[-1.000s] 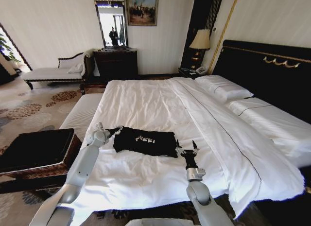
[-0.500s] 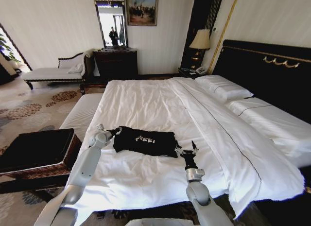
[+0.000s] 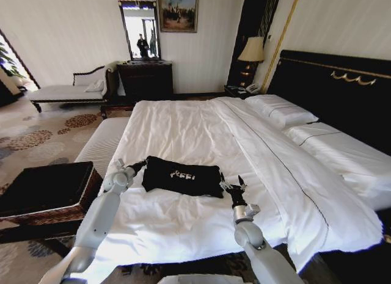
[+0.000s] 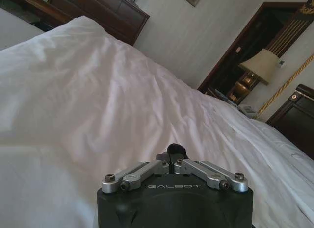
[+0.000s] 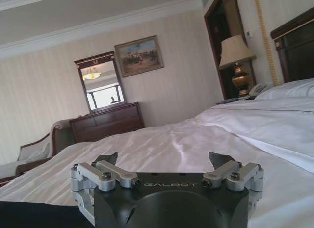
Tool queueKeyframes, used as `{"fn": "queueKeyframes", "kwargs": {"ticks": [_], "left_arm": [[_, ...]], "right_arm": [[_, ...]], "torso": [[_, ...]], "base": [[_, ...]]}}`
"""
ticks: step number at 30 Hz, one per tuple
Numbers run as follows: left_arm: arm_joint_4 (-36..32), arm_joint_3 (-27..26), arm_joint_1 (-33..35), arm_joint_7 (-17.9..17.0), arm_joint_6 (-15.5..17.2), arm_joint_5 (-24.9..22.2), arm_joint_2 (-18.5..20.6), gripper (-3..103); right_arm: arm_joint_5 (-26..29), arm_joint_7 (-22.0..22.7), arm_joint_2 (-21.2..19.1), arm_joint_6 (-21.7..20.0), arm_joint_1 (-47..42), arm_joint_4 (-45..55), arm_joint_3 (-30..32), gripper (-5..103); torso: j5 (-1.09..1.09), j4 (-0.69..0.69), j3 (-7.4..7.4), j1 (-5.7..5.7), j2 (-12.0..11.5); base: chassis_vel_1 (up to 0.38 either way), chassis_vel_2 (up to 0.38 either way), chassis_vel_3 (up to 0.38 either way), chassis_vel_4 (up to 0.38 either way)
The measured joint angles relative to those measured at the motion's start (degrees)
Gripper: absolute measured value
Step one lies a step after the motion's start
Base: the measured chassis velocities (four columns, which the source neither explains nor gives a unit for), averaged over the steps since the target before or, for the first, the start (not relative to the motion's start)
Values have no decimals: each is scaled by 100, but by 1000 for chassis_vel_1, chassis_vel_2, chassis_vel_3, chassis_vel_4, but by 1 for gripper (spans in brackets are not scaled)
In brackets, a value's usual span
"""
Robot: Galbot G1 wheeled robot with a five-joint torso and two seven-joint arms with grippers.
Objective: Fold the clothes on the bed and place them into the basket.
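The folded black shirt [image 3: 182, 176] is released: the left end effector [image 3: 140, 165], closed, and the right end effector [image 3: 233, 185], open, have been retracted.

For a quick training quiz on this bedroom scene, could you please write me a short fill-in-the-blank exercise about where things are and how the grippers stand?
1. The folded black shirt lies on the white ____.
2. The right gripper is above the sheet with its fingers ____.
3. The left gripper, at the shirt's edge, has its fingers ____.
4. The basket stands on a dark wooden bench on the robot's ____ side.

Missing words: bed; open; shut; left
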Motion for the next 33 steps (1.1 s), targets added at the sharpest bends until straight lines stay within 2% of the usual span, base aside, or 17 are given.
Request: {"fn": "queueKeyframes", "kwargs": {"ticks": [3,5,6,7,8,9,11,12,13,16,17,19,21,24,28,30,33], "left_arm": [[-176,-197,233,68,-186,-48,9,0],[-195,-222,258,71,-196,-54,8,0],[-250,-281,338,78,-229,-68,-4,0],[-284,-304,382,80,-243,-71,-13,0],[-328,-329,425,83,-261,-72,-28,0],[-328,-329,425,83,-261,-72,-28,0],[-392,-381,476,85,-280,-70,-51,0],[-409,-400,488,85,-285,-69,-54,0],[-409,-400,488,85,-285,-69,-54,0],[-426,-428,519,72,-302,-69,-51,0],[-426,-428,519,72,-302,-69,-51,0],[-435,-429,536,67,-310,-48,-60,0],[-442,-429,540,65,-311,-46,-66,0],[-482,-431,555,55,-312,-48,-80,0],[-527,-431,573,49,-312,-49,-78,0],[-548,-434,585,45,-312,-49,-77,0],[-607,-456,634,33,-312,-50,-70,0]], "right_arm": [[1206,-167,-555,-350,650,37,-514,100],[1430,-175,-632,-467,761,58,-618,100],[2002,-119,-813,-866,1079,108,-907,100],[2261,-34,-886,-1121,1262,119,-1090,100],[2478,69,-949,-1399,1481,99,-1335,100],[2478,69,-949,-1399,1481,99,-1335,100],[2601,236,-994,-1792,1828,-71,-1730,100],[2603,329,-995,-1960,1980,-164,-1884,100],[2603,329,-995,-1960,1980,-164,-1884,100],[2409,753,-927,-2517,2583,-574,-2244,100],[2409,753,-927,-2517,2583,-574,-2244,100],[2039,793,-856,-2693,3041,-1012,-2407,100],[1932,781,-843,-2746,3167,-1151,-2442,100],[1607,780,-824,-3192,3587,-1623,-2590,100],[1435,736,-814,-3495,3807,-1921,-2715,100],[1363,646,-797,-3613,3865,-2040,-2766,100],[1148,210,-704,-3633,3910,-2320,-2817,100]], "torso": [[1,-1,0,1,0],[1,-1,1,1,0],[0,1,0,1,0],[-1,0,0,1,0],[-2,0,0,0,0],[-2,0,0,0,0],[0,-1,0,0,0],[1,-1,0,0,0],[1,-1,0,0,0],[1,-2,1,0,0],[1,-2,1,0,0],[1,1,1,1,-1],[0,2,1,1,0],[0,-2,1,1,-1],[0,-2,1,1,0],[0,-1,1,1,0],[0,-1,1,1,0]], "base": [[0,0,0,0],[0,0,0,0],[0,0,0,0],[0,0,0,0],[0,0,0,0],[0,0,0,0],[0,0,0,0],[0,0,0,0],[0,0,0,0],[0,0,0,0],[0,0,0,0],[0,0,0,0],[0,0,0,0],[0,0,0,0],[0,0,0,0],[0,0,0,0],[0,0,0,0]]}}
